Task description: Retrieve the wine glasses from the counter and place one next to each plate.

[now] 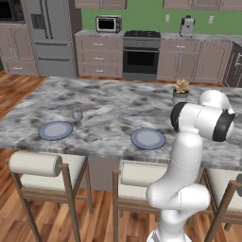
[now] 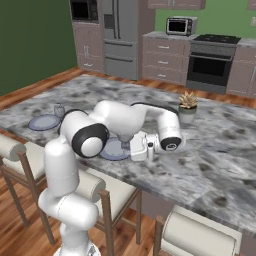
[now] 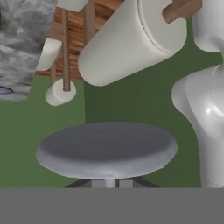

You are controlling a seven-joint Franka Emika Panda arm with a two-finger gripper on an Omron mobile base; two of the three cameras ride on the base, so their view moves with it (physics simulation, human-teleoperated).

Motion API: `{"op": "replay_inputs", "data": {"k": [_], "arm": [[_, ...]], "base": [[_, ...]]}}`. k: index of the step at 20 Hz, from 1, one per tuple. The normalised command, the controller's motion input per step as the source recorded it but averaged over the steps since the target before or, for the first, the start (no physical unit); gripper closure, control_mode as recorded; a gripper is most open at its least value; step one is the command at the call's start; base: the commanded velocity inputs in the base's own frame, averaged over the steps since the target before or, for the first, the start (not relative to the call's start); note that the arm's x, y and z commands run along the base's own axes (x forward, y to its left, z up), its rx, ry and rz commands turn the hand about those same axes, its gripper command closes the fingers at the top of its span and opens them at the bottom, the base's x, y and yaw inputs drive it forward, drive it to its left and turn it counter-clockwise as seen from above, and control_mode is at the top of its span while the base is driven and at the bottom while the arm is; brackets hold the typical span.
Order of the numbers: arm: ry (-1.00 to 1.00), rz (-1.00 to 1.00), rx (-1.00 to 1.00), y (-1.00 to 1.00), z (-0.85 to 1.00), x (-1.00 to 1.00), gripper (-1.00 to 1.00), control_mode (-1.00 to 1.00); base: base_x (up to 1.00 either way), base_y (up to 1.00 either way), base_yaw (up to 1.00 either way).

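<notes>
Looks like you're on the second half of the job; one wine glass (image 1: 77, 116) is standing upright on the tabletop (image 1: 113, 106) just beside the left plate (image 1: 55, 130), so that setting reads as done; the right plate (image 1: 148, 138) has no glass beside it yet.

Your hand (image 2: 149, 149) is folded in low over the island edge, just beside that right plate; its jaws are pinched nearly shut. In the hand view a round grey foot (image 3: 107, 148) sits right in front of the camera with a thin stem running down between the fingertips (image 3: 81, 184); my read is that's the second wine glass, gripped by the stem.

So the next move, I'd guess, is the placement: bring the foot flat down onto bare tabletop near the right plate, not on its rim; make sure the glass is upright before you let go, because the hand view is rolled hard (the stools (image 3: 131, 39) look sideways in it), and a tilted release would likely tip it; keep away from the potted plant (image 2: 188, 106) too.

Stuff I can't make out: the held glass's bowl is cut off at the bottom of the hand view; in the right base view the glass itself is lost against the white hand and forearm; the arm also covers part of the right plate there, so how close the foot is to the plate is anyone's guess.
</notes>
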Motion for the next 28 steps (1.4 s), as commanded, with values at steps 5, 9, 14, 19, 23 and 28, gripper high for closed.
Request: {"op": "replay_inputs", "data": {"k": [5, 9, 14, 19, 23, 28], "arm": [[-0.05, 0.00, -0.01, 0.00, -0.17, 0.00, 1.00, -1.00], [-0.09, 0.00, -0.04, 0.00, -0.21, 0.00, 1.00, -1.00], [-0.12, 0.00, -0.04, 0.00, -0.21, 0.00, 1.00, -1.00], [-0.07, 0.00, -0.01, 0.00, -0.17, 0.05, 1.00, -1.00], [-0.02, 0.00, -0.01, 0.00, -0.15, 0.26, 1.00, -1.00], [0.00, 0.00, 0.00, 0.00, -0.10, 0.37, 1.00, -1.00]], "base": [[0.00, 0.00, 0.00], [0.00, 0.00, 0.00], [0.00, 0.00, 0.00], [0.00, 0.00, 0.00], [0.00, 0.00, 0.00], [0.00, 0.00, 0.00]]}}
